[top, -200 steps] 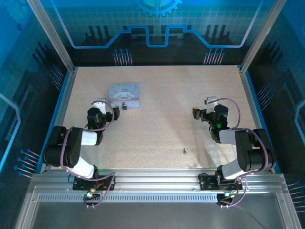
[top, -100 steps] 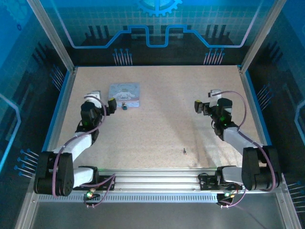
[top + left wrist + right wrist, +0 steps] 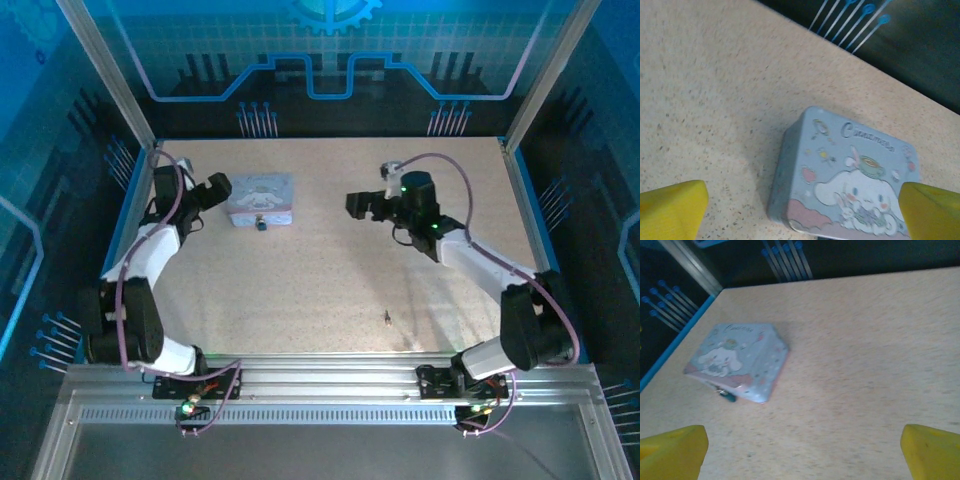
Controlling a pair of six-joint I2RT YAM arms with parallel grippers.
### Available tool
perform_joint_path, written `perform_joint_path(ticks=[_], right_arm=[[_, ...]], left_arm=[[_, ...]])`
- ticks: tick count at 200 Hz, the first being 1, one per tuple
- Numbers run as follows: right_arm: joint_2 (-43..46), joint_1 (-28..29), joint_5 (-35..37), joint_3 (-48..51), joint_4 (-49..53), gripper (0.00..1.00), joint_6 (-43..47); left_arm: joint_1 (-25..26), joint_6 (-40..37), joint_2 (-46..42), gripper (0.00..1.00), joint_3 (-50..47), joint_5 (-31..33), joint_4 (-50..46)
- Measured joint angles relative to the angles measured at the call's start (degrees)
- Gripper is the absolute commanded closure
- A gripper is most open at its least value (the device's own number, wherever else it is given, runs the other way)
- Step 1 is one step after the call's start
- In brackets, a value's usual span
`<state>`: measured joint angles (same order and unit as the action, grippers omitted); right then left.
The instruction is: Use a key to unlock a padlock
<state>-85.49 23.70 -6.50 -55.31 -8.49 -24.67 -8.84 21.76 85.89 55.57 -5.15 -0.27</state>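
The padlock (image 3: 260, 223), a tiny dark blocky thing with a thin metal shackle, sits right against the near edge of the lavender cartoon-printed tin box (image 3: 262, 198). It looks hooked onto the box's clasp, though it's too small to swear to it. The right wrist camera catches it too, a dark little nub (image 3: 727, 395) poking out under the box's front edge. So what's changed: a second ago both grippers were already out over the speckled beige table (image 3: 330, 270), and now they've lifted higher above it. The left gripper (image 3: 218, 187) has come up just beside the box's left end, and the right gripper (image 3: 358, 205) has swung in toward the middle, facing the box from the right. Both have their jaws spread wide with nothing in them; you can see the yellow fingertips (image 3: 672, 210) far apart in each wrist view. The box, padlock and key haven't budged. The key (image 3: 387, 318), a thin dark metal sliver, lies alone near the front of the table, well apart from both grippers. My read is they're only getting into position, and somebody has to go back for that key. The box's lid is down, so no idea what's inside.
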Motion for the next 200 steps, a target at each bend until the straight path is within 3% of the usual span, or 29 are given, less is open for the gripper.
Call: perform_joint_path(ticks=[24,86,200], right_arm=[[-6.2,3.8,0.0,-3.9,0.5,0.00,-3.5],[-18.3,9.0,0.0,-14.2,0.3,0.00,-8.5],[-21.8,9.8,-2.4,-14.6,-1.1,0.02,-10.5]], left_arm=[[-2.4,2.9,6.5,0.03,2.6,-5.5,-0.8],[-2.5,5.3,18.7,0.06,13.7,-15.9,-0.7],[1.4,3.8,28.5,0.40,21.6,-20.2,-2.8]])
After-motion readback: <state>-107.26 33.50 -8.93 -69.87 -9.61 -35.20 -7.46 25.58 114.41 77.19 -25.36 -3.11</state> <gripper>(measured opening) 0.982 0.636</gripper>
